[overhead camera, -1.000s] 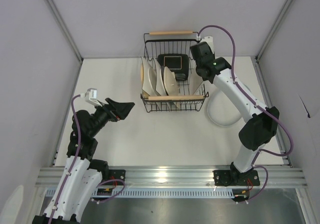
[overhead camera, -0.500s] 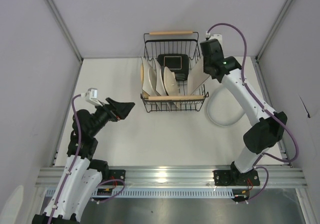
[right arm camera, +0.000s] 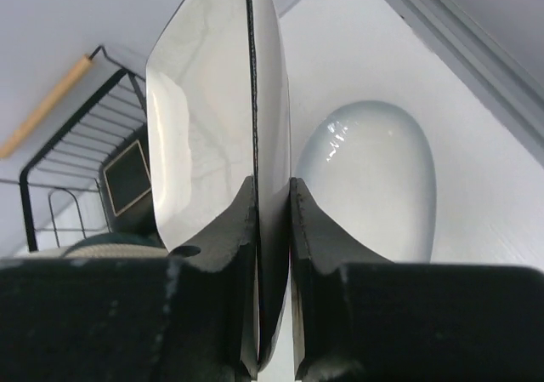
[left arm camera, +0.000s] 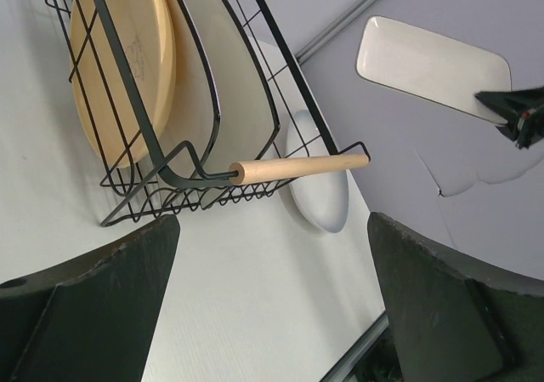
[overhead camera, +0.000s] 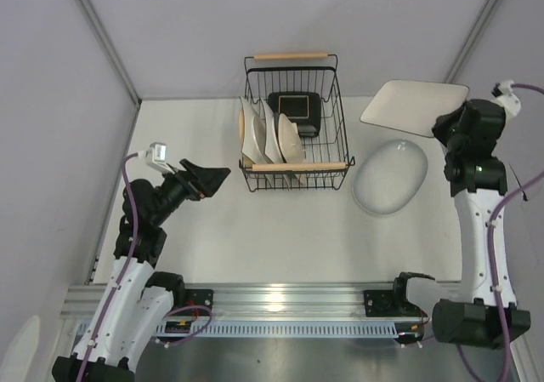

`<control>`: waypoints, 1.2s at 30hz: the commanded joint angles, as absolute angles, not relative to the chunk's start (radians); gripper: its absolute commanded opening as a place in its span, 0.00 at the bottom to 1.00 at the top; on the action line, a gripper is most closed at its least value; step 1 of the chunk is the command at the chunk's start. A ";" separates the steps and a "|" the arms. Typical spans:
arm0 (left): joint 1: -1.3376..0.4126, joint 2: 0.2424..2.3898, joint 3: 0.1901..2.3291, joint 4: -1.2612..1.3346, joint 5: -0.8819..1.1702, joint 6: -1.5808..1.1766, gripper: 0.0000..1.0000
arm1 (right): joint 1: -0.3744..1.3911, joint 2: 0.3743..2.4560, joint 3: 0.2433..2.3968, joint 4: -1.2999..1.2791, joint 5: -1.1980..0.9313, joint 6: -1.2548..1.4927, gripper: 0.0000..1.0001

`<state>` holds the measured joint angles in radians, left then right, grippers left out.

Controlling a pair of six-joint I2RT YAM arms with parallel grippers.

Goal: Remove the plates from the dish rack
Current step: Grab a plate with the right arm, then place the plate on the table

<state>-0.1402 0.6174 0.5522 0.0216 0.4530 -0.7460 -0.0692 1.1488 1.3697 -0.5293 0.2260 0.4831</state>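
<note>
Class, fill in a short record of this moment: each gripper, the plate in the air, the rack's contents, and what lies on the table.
Right gripper: shut on the white square plate, held in the air right of the dish rack
Left gripper: open, empty, left of the rack
In rack: tan plate and white plates upright; black-rimmed square plate at the back
On table: grey plate, flat, right of the rack
</note>
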 commanded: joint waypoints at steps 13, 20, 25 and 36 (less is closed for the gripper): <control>-0.143 0.600 0.583 0.066 0.503 -0.772 1.00 | -0.275 0.904 1.102 -0.282 0.141 0.798 0.00; -0.143 0.603 0.565 0.090 0.511 -0.772 0.99 | -0.365 0.920 1.003 -0.380 0.010 0.723 0.00; -0.143 0.624 0.552 0.141 0.529 -0.787 1.00 | -0.440 0.925 0.934 -0.377 -0.092 0.684 0.00; -0.190 0.676 0.521 0.367 0.776 -0.805 0.99 | -0.454 0.923 0.779 -0.316 -0.106 0.706 0.00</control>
